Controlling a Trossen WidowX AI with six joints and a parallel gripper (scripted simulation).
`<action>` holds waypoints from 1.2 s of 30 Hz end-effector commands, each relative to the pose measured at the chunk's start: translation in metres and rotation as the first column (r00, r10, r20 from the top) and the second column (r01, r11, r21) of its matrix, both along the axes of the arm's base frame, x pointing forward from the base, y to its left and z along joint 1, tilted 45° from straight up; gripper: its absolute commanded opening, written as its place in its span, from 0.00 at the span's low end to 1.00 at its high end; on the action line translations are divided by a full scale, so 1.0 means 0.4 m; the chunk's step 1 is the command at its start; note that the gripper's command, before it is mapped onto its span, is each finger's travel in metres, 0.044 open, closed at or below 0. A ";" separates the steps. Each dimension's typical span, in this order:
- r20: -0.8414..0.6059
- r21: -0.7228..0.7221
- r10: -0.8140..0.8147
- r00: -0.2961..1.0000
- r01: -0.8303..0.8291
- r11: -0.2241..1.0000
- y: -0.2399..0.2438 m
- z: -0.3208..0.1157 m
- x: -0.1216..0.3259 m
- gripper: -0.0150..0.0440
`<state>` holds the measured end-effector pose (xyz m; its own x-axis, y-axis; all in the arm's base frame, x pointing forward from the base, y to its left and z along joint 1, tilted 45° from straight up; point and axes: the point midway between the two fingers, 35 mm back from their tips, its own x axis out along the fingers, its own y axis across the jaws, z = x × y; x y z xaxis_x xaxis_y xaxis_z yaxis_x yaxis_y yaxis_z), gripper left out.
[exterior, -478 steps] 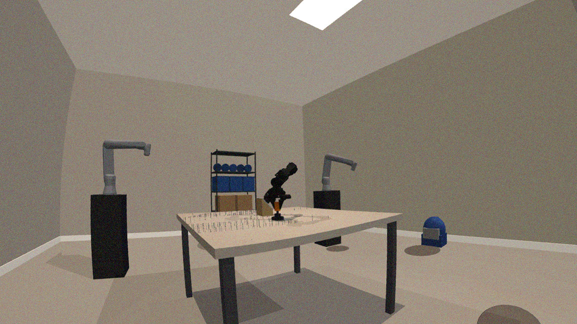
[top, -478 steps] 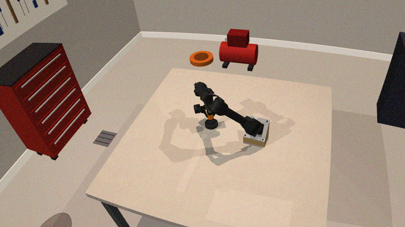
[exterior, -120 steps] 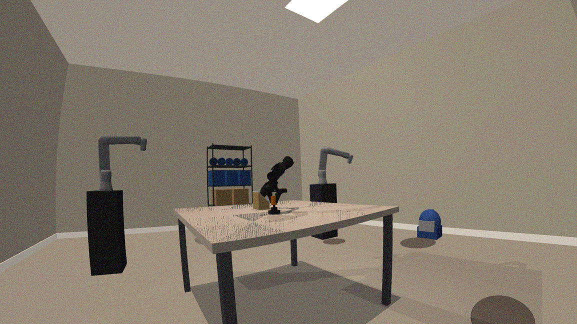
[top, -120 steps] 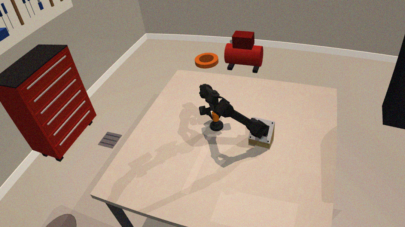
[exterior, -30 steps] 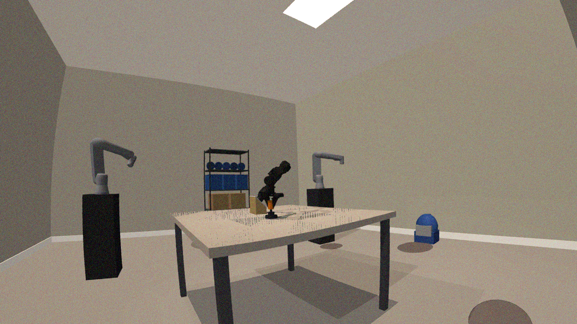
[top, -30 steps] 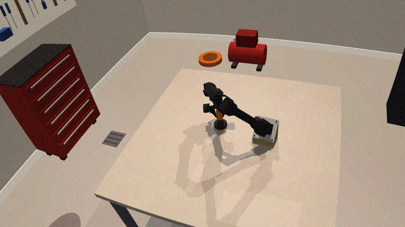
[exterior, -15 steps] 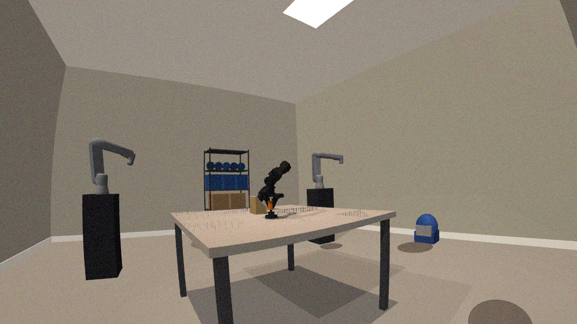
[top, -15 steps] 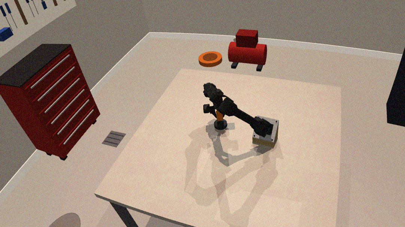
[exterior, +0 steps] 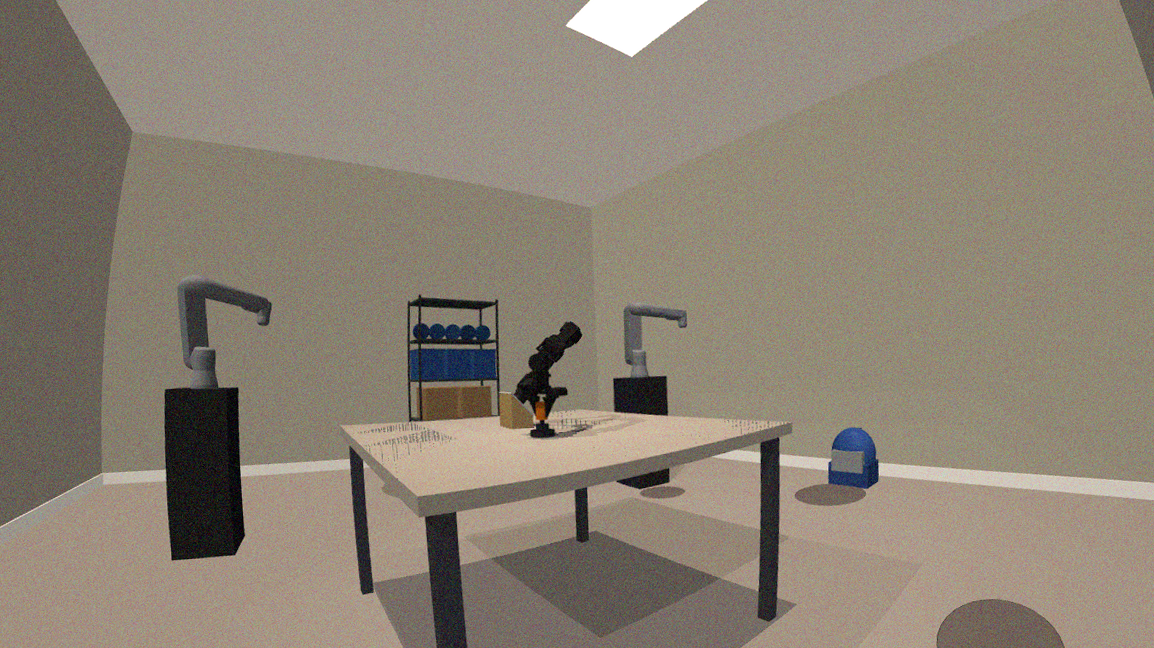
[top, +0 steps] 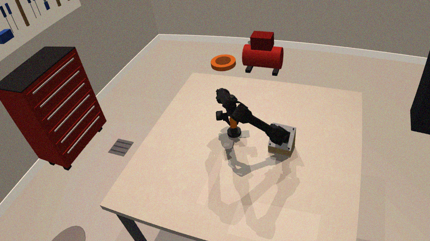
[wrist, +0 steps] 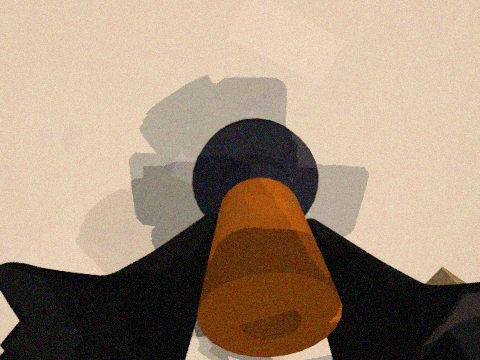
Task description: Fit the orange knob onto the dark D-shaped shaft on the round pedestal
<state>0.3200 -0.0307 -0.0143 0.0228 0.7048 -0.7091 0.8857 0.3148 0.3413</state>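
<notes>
A light wooden table (top: 185, 165) (exterior: 607, 450) carries everything the task needs. On it stands the black six-joint arm (top: 258, 122) (exterior: 550, 346), bent over toward a round dark pedestal (top: 234, 132) (exterior: 542, 432) (wrist: 255, 142). The gripper (top: 232, 119) (exterior: 540, 406) (wrist: 260, 224) has its fingers clamped on the orange knob (top: 232, 122) (exterior: 540, 409) (wrist: 265, 250), one at either side. The knob is above the pedestal's base, and the wrist view shows its near end face, with a D-shaped hole (wrist: 272, 324) in it. How far the shaft reaches inside the knob is hidden.
</notes>
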 end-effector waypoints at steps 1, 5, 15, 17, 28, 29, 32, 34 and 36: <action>-0.001 0.002 -0.002 1.000 0.002 1.000 0.001 0.001 0.000 0.25; 0.003 0.002 0.002 1.000 -0.002 1.000 0.002 0.000 0.001 0.25; 0.003 0.002 0.001 1.000 -0.001 1.000 0.002 0.000 0.004 0.25; -0.001 0.002 -0.002 1.000 0.002 1.000 0.002 0.000 0.004 0.25; -0.038 0.003 -0.039 0.999 0.040 0.999 0.017 -0.016 0.002 0.25; -0.033 0.003 -0.035 0.999 0.035 0.999 0.019 -0.018 0.001 0.25; -0.018 0.003 -0.020 1.000 0.020 1.000 0.023 -0.022 0.000 0.25; -0.009 0.003 -0.010 1.000 0.010 1.000 0.026 -0.024 0.000 0.25; 0.001 0.003 0.000 1.000 0.000 1.000 0.028 -0.027 0.000 0.25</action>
